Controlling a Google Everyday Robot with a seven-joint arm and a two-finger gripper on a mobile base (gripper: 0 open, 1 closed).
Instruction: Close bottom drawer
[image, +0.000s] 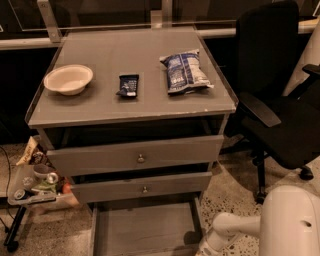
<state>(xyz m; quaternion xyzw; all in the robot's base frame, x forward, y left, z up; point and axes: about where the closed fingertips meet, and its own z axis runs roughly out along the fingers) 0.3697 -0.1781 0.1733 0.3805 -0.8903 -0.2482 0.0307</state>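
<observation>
Your bottom drawer sits pulled out — gripper low beside its right wall, state you can't tell

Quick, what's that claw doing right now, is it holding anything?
Claw: cannot be told; it is cut off below the picture's bottom edge, at the end of the white arm, beside the open bottom drawer.

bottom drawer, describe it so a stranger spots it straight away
Find the grey cabinet with a bowl on top, and look at its three drawers. The bottom drawer is the lowest, near the floor, with the gripper at its right side. Unlike the middle drawer and top drawer, it is pulled far out, showing its plain grey tray.
</observation>
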